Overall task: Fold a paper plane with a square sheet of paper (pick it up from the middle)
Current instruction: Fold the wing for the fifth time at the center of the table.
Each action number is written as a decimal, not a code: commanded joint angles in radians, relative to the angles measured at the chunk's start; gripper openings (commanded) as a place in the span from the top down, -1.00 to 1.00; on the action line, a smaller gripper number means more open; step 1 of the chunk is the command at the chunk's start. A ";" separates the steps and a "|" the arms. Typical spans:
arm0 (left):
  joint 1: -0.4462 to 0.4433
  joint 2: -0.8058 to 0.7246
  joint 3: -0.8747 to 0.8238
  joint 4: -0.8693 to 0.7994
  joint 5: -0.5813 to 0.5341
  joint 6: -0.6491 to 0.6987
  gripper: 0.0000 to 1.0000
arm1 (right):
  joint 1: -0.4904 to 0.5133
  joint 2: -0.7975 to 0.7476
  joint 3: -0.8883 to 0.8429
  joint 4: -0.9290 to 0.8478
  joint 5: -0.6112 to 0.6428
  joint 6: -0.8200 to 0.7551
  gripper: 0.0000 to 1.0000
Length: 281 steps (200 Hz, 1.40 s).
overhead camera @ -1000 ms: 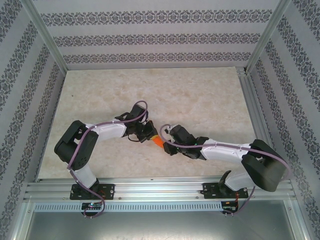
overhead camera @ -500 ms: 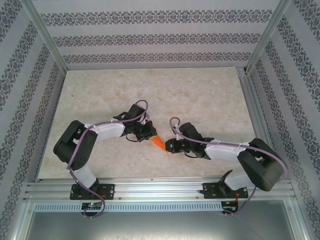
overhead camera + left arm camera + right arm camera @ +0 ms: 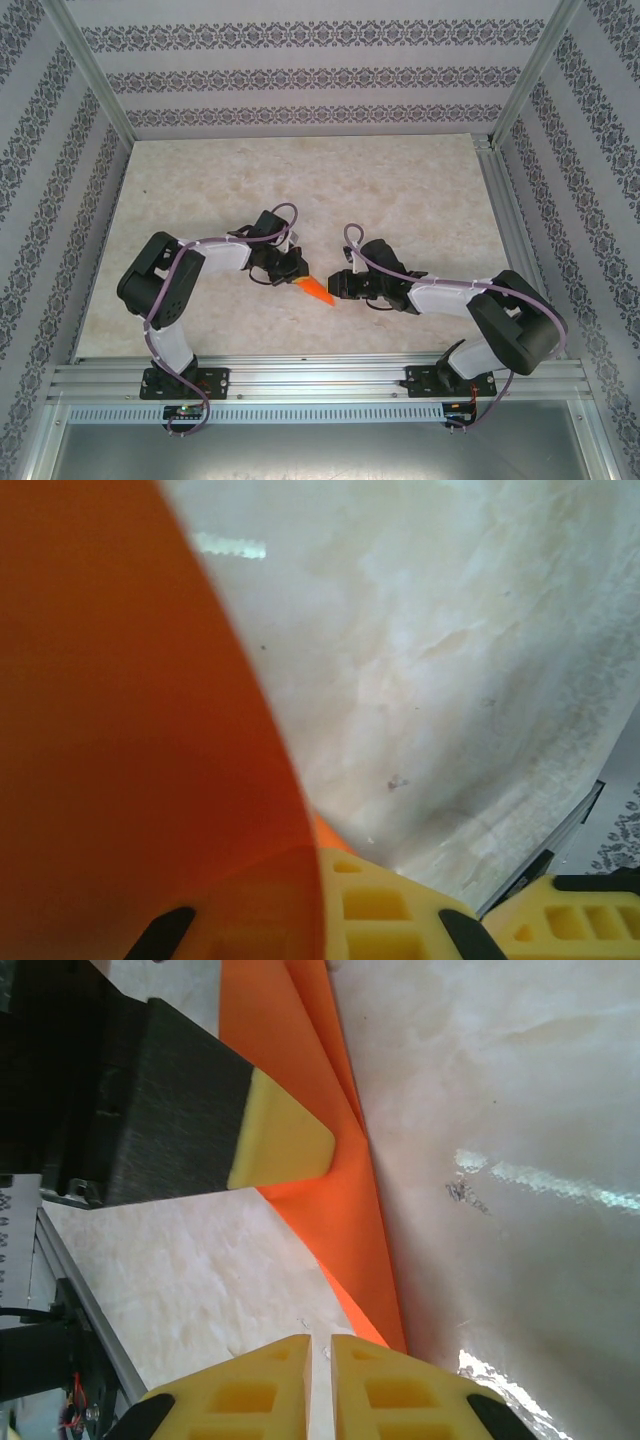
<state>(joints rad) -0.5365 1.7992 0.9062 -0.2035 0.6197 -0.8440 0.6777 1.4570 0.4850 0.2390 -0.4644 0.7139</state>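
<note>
Paper plane (image 3: 316, 291) clamped in left gripper (image 3: 292, 270)

Fingertips of the left gripper are closed on the orange paper. In the left wrist view the sheet's edge runs down across the left yellow pad, and part of that pad shows only as a tint through the paper. In the right wrist view, one black left finger with a yellow tip (image 3: 285, 1145) lies flat against the folded layers, its partner hidden behind them. The paper plane is a narrow pointed wedge, with overlapping layers and a crease running towards its point.

The right gripper (image 3: 320, 1345) has its yellow pads together, with a thin slit between them. The paper's point ends just beside one pad; whether it touches that pad cannot be told.

Seen from above, the two grippers face each other over the near half of the tabletop (image 3: 400, 190), about midway between its left and right edges, with the plane lying between them. Both arms bend inward from their bases at the near edge.
</note>
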 commanded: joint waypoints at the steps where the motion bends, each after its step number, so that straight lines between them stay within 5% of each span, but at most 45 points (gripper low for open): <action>1: 0.015 0.025 0.024 -0.036 0.015 0.071 1.00 | -0.010 0.029 0.022 0.031 -0.042 0.025 0.73; 127: 0.039 -0.031 -0.057 0.024 0.078 0.181 1.00 | -0.036 0.128 0.033 0.178 -0.163 0.160 0.59; 281: 0.128 0.031 -0.131 0.144 0.261 0.307 1.00 | 0.035 0.338 0.052 0.405 -0.275 0.294 0.78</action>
<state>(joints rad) -0.4294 1.8057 0.7940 -0.0959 0.8421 -0.5957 0.7071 1.7607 0.5365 0.5354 -0.7090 0.9684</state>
